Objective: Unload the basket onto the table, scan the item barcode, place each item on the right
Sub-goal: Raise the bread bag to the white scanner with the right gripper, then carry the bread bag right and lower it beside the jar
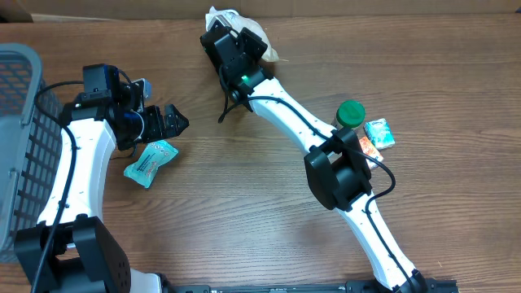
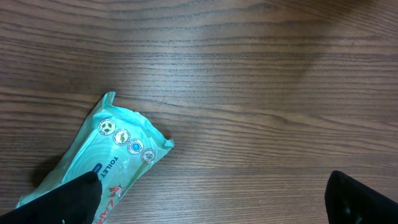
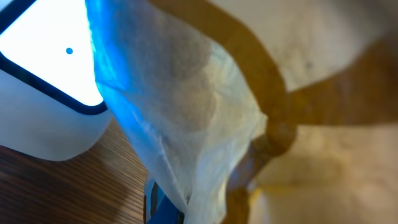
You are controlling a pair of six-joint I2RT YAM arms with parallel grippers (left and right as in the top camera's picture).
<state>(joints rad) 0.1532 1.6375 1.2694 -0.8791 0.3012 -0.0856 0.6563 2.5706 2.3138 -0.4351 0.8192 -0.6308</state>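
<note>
My right gripper [image 1: 238,42] reaches to the far edge of the table and is shut on a white, crinkled pouch [image 1: 248,28]. In the right wrist view that pouch [image 3: 186,106] hangs close to the camera, beside a white scanner [image 3: 37,118] with a lit window; the fingers themselves are hidden behind it. A teal wipes packet [image 1: 151,161] lies flat on the wood at the left. My left gripper [image 1: 167,122] hovers just above and behind it, open and holding nothing. In the left wrist view one fingertip [image 2: 68,199] overlaps the packet [image 2: 118,146].
A grey mesh basket [image 1: 16,122] stands at the left edge. At the right lie a green-lidded jar [image 1: 351,114], a small teal packet [image 1: 379,132] and an orange packet [image 1: 369,148]. Cardboard lines the far edge behind the pouch.
</note>
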